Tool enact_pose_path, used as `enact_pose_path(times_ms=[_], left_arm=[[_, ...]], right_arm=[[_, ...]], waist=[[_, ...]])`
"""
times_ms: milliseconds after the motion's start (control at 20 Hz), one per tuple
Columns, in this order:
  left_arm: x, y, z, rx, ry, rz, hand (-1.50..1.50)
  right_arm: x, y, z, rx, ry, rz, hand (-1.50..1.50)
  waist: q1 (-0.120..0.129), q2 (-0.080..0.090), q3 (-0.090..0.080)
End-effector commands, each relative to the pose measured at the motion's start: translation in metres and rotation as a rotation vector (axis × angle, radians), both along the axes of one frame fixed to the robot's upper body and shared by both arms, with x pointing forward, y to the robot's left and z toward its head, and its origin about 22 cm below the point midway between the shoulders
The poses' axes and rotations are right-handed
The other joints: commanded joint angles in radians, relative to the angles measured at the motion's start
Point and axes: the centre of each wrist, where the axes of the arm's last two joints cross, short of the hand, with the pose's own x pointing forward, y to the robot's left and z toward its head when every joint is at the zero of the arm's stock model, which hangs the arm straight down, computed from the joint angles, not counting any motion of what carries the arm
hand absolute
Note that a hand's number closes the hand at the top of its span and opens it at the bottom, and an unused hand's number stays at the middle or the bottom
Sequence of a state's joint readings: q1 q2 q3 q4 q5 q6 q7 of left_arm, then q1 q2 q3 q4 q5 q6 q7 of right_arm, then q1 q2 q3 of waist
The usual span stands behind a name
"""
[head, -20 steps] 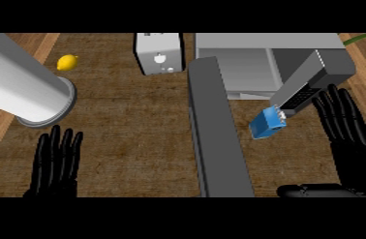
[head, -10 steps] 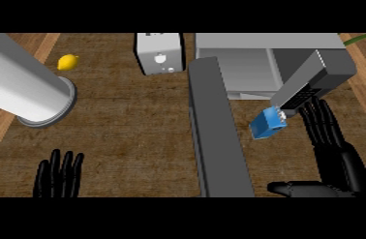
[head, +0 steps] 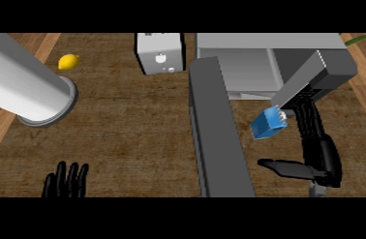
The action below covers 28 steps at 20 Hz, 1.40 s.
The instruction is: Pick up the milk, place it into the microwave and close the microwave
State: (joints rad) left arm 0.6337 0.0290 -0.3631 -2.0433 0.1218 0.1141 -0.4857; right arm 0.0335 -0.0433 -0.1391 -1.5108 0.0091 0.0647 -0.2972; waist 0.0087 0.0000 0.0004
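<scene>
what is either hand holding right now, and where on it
Nothing is held. The right hand is open, straight fingers beside the blue milk carton, thumb apart. The left hand rests open at the lower edge.

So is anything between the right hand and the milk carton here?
Nothing visible. The right hand lies just right of the blue milk carton, fingers straight, thumb spread below it, with bare counter between. The open microwave door stands on the carton's far side.
</scene>
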Motion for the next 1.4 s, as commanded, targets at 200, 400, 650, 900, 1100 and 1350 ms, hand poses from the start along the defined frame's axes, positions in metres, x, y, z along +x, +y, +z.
enact_pose_path(times_ms=[200,400,650,900,1100,1350], left_arm=[[-0.017,0.006,-0.006,0.002,-0.003,0.002,-1.50],[-0.024,0.007,-0.012,-0.016,0.001,-0.003,-1.50],[-0.030,0.007,-0.010,0.005,0.005,-0.002,-1.50],[-0.020,0.001,-0.010,-0.005,-0.003,-0.010,-1.50],[-0.020,0.016,-0.017,0.009,-0.001,0.003,-1.50],[-0.030,0.005,-0.013,-0.007,-0.002,-0.003,-1.50]], right_arm=[[0.017,-0.008,-0.051,-0.042,0.032,-0.074,-1.50],[0.017,-0.036,-0.071,-0.034,0.028,-0.080,-1.50],[0.018,-0.028,-0.094,-0.060,0.016,-0.052,-1.50],[0.008,-0.035,-0.114,-0.050,0.009,-0.061,-1.50],[0.045,-0.051,-0.098,-0.094,0.015,-0.049,-1.50],[0.033,-0.036,-0.116,-0.085,-0.012,-0.013,-1.50]], waist=[[0.002,0.000,0.000],[0.004,0.001,0.000],[0.005,0.001,0.000],[0.001,0.001,0.000],[0.009,0.003,0.001],[0.006,0.001,0.000]])
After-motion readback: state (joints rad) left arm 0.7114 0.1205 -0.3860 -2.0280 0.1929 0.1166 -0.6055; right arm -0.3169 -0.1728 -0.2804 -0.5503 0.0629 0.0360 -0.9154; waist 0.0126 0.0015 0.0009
